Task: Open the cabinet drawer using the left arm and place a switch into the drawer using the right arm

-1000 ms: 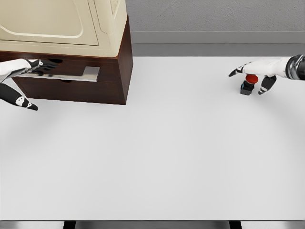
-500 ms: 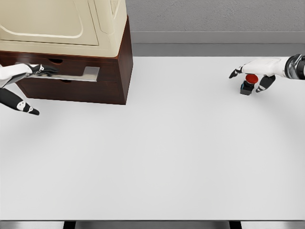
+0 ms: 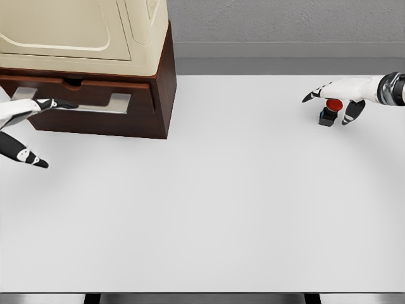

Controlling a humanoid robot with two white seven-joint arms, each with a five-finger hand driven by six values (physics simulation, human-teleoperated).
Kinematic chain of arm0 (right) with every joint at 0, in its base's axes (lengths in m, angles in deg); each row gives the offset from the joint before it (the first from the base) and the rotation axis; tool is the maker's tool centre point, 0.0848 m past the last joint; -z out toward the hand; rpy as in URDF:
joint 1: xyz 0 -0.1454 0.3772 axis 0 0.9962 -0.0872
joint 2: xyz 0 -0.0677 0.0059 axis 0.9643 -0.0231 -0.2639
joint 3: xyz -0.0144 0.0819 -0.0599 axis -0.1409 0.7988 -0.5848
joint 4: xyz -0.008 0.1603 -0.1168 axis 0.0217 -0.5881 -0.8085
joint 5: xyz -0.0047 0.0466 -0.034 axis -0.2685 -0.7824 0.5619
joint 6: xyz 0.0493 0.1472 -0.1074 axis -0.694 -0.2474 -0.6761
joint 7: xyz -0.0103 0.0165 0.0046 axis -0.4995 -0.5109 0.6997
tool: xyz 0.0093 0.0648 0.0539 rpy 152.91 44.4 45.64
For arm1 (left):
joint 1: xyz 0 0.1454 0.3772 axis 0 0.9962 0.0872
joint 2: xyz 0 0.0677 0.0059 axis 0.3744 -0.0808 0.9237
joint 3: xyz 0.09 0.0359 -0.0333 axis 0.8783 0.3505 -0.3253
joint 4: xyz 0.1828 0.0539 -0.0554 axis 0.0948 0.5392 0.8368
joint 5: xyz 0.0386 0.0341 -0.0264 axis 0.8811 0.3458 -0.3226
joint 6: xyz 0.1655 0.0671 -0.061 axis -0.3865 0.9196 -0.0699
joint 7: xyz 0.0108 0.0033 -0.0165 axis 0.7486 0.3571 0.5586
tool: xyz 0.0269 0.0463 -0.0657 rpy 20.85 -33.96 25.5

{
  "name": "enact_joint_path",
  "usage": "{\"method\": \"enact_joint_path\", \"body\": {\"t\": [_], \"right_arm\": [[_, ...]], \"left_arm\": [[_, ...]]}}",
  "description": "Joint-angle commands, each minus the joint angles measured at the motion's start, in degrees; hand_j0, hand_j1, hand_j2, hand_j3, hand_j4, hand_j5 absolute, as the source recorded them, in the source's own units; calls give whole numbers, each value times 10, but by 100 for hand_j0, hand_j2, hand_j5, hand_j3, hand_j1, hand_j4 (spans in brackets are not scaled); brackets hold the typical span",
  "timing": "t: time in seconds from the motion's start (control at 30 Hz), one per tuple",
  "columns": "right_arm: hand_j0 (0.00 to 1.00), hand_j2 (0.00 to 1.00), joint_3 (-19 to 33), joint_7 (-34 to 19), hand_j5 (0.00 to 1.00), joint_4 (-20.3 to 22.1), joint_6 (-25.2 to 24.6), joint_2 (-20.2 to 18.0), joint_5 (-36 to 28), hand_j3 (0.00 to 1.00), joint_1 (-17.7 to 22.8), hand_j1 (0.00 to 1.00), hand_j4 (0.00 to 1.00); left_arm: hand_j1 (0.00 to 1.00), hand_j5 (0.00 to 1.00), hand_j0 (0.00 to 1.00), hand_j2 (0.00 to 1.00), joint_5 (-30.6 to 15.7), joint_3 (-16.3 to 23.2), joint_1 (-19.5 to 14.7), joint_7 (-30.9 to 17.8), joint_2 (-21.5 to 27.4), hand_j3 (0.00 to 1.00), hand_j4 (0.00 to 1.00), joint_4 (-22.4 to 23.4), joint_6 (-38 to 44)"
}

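A dark brown cabinet with a cream upper part is standing at the far left corner of a white table. Its top drawer is sitting slightly proud of the cabinet front, with a flat silver handle running across it. The left hand is reaching in from the left of the cabinet, its fingers hooking over the left end of that handle while the thumb is hanging free below.

Far to the right of the cabinet, near the table's right edge, a small switch is standing upright: a black block base with a round red button on top. The right hand is hovering directly over it with fingers spread wide, some pointing toward the cabinet and one dropping beside the switch; whether any finger is touching it cannot be told.

The switch is looking small, rigid and light, so it should be lifting easily. The smooth domed button would likely be slipping, so pinching the flat sides of the black base seems safer. The drawer is probably sliding stiffly, needing a straight pull on the handle.
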Motion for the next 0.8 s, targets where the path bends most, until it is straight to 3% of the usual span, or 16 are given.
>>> {"method": "enact_joint_path", "body": {"t": [0.0, 0.77], "right_arm": [[95, 95, 1, 0, 95, 0, -1, 0, -3, 95, 0, 95, 95], [95, 95, 1, 0, 95, 3, -1, -2, -3, 95, -3, 95, 95]], "left_arm": [[100, 100, 100, 100, 96, 30, 0, -1, 9, 100, 100, 6, -4], [100, 100, 100, 100, 81, 35, -1, -79, 60, 100, 100, -16, -69]]}}
